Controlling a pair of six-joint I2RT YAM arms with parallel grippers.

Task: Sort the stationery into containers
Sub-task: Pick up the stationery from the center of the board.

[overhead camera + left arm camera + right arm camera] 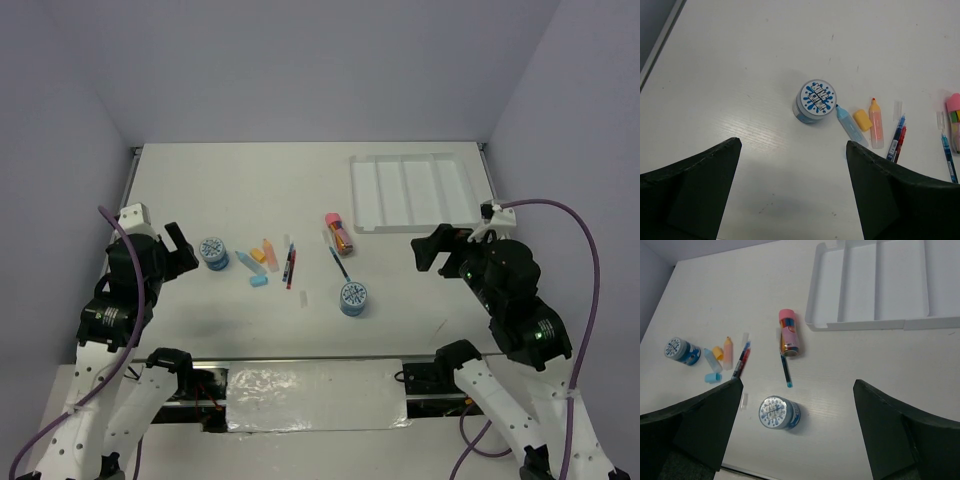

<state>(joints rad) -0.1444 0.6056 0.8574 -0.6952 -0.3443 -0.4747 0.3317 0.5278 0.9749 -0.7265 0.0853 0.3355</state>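
Stationery lies mid-table: one blue patterned tub [213,252] at the left, also in the left wrist view [814,101], and a second tub [353,298] nearer the front [778,413]. Between them lie a light-blue marker [850,125], an orange marker [876,123], red and blue pens [290,264], a blue pen [785,369] and a pink-capped marker [338,231]. The white four-compartment tray [416,190] sits at the back right and holds nothing. My left gripper [792,150] is open, short of the left tub. My right gripper [797,390] is open to the right of the second tub.
A light-blue cap [258,281] and a yellow cap [862,120] lie among the markers. Clear pen caps [897,107] lie near the pens. Grey walls enclose the table on three sides; a metal rail [130,180] runs along the left edge.
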